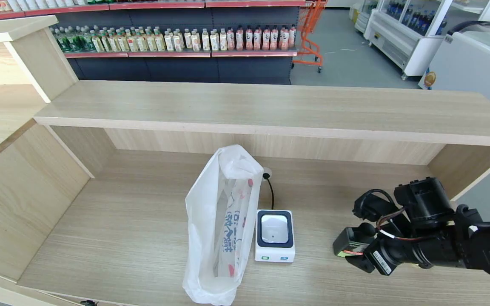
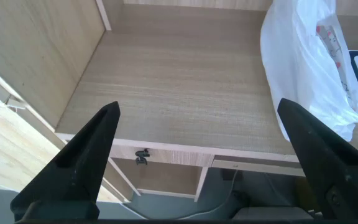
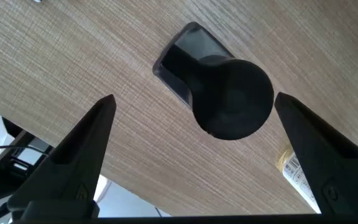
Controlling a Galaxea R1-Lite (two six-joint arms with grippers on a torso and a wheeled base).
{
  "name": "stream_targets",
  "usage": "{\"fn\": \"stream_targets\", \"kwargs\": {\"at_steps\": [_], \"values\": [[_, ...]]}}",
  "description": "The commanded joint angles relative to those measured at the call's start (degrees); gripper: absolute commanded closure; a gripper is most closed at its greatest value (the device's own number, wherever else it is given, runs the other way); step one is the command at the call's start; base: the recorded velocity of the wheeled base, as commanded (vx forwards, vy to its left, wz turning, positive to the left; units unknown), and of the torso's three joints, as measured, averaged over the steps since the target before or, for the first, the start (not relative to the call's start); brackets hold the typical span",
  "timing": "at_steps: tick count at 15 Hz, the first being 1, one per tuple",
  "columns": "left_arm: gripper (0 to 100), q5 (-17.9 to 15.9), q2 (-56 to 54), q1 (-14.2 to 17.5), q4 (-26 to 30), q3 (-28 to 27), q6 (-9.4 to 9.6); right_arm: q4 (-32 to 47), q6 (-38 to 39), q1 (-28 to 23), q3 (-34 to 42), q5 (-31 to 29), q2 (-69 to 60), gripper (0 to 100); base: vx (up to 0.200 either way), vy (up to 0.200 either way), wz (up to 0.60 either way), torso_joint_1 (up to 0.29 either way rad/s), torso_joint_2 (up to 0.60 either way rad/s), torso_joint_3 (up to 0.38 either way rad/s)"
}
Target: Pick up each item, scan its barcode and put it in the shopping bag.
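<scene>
Under everything, counter: pale wood-grain recessed counter (image 1: 113,238), walled at left, back and right.
Bag: thin white plastic shopping bag (image 1: 204,221) at the counter's middle, reaching down to the front edge, mouth up and slumped. Soft and likely to fold shut, so probably best fed from above.
Bagged goods: none visible inside the shopping bag.
Right pincer: right gripper (image 3: 194,98) near the counter's right front corner, fingers spread wide on either side of the small dark container, touching nothing.
Left pincer: left gripper (image 2: 199,104) over the front edge toward the left front corner, fingers wide apart, holding nothing.
Scanner: white box-shaped barcode scanner with a dark-framed window (image 1: 274,229), just beside the bag on its right, with a black cable (image 1: 272,191) running toward the back wall.
Item: small dark container with a round black cap (image 3: 232,99), between scanner and right wall, near the front edge. Probably light and rigid. Smooth rounded cap likely slippery, so the flatter body looks the safer hold, with the barcode face left uncovered.
Writing: dark characters and red marks on the shopping bag, not read out. Yellow-green label (image 1: 347,250) on the container, print too small to tell.
</scene>
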Motion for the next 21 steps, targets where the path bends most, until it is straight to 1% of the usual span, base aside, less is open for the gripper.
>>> {"fn": "stream_targets", "kwargs": {"at_steps": [1, 3, 5, 6, 10, 12, 13, 15, 18, 21], "values": [[0, 0.0, 0.0, 0.1, 0.0, 0.0, 0.02, -0.1, 0.0, -0.5, -0.1, 0.1, 1.0, 0, 0.0, 0.0, 0.0, 0.0, 0.0, 0.0], [0, 0.0, 0.0, 0.0, 0.0, 0.0, 0.02, -4.0, 0.1, -0.7, 0.0, 0.9, 2.8, 0, 0.0, 0.0, 0.0, 0.0, 0.0, 0.0], [0, 0.0, 0.0, 0.0, 0.0, 0.0, 0.02, -6.9, -0.1, -1.0, -0.1, 5.6, 4.6, 0, 0.0, 0.0, 0.0, 0.0, 0.0, 0.0], [0, 0.0, 0.0, 0.0, 0.0, 0.0, 0.02, -7.8, -0.3, -1.0, 0.0, 6.3, 5.2, 0, 0.0, 0.0, 0.0, 0.0, 0.0, 0.0], [0, 0.0, 0.0, 0.0, 0.0, 0.0, 0.02, -11.7, -1.4, -1.1, -0.1, 6.4, 7.9, 0, 0.0, 0.0, 0.0, 0.0, 0.0, 0.0], [0, 0.0, 0.0, 0.0, 0.0, 0.0, 0.02, -12.4, -1.4, -1.1, 0.1, 6.4, 8.3, 0, 0.0, 0.0, 0.0, 0.0, 0.0, 0.0], [0, 0.0, 0.0, 0.0, 0.0, 0.0, 0.02, -12.5, -1.4, -1.0, 0.2, 6.5, 8.8, 100, 0.0, 0.0, 0.0, 0.0, 0.0, 0.0], [0, 0.0, 0.0, 0.0, 0.0, 0.0, 0.02, -12.7, -1.5, -1.0, -0.2, 6.5, 9.6, 100, 0.0, 0.0, 0.0, 0.0, 0.0, 0.0], [0, 0.0, 0.0, 0.0, 0.0, 0.0, 0.02, -15.1, -0.9, -0.7, -0.7, 6.7, 9.7, 100, 0.0, 0.0, 0.0, 0.0, 0.0, 0.0], [0, 0.0, 0.0, 0.0, 0.0, 0.0, 0.02, -16.3, 2.4, -0.8, 0.6, 8.7, 4.2, 100, 0.0, 0.0, 0.0, 0.0, 0.0, 0.0]]}}
